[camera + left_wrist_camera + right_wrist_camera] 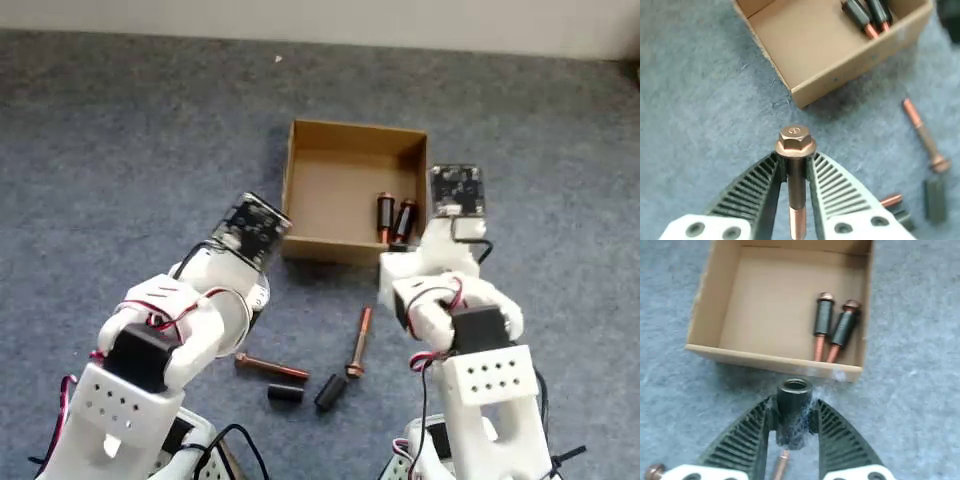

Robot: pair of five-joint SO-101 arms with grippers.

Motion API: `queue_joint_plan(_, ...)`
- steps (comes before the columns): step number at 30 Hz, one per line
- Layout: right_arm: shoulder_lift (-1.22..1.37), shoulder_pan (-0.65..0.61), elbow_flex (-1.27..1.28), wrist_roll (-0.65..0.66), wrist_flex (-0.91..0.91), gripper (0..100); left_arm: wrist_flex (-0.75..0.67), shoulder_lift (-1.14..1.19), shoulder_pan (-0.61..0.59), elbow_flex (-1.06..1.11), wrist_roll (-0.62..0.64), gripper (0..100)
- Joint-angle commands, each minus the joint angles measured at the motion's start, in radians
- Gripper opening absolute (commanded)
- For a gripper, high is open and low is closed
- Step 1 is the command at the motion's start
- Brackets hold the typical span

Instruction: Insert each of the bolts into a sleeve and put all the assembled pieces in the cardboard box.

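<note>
My left gripper [795, 161] is shut on a copper bolt [796, 175], hex head pointing outward, held over the carpet just short of the cardboard box [850, 67]. My right gripper [794, 407] is shut on a black sleeve [794, 412], its open bore facing out, close to the box's near wall [775, 362]. Two assembled pieces [823, 317] [845, 326] lie side by side in the box [340, 190]. Between the arms, two loose bolts [358, 340] [272, 367] and two loose sleeves [285, 393] [330, 390] lie on the carpet.
Grey carpet [150, 130] covers the whole work surface. The box's left half [325, 195] holds nothing. The loose parts lie close together between the two arm bases, near the front edge of the high view.
</note>
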Motion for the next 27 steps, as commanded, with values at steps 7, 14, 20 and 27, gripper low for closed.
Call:
queue_joint_plan(7,-0.202,-0.11,0.191,-0.087,-0.249,0.5,-0.025,-0.124,-0.015,-0.004,0.299,1)
queue_joint_plan(14,-0.409,-0.11,0.381,-0.083,-0.414,0.5,-0.115,-0.234,-0.019,0.05,0.327,1)
queue_joint_plan(20,-0.509,-0.165,0.466,-0.081,-0.441,0.5,-0.282,-0.395,-0.019,0.255,0.328,1)
queue_joint_plan(27,-0.647,-0.297,0.57,-0.081,-0.49,0.5,-0.359,-0.625,-0.019,0.363,0.437,1)
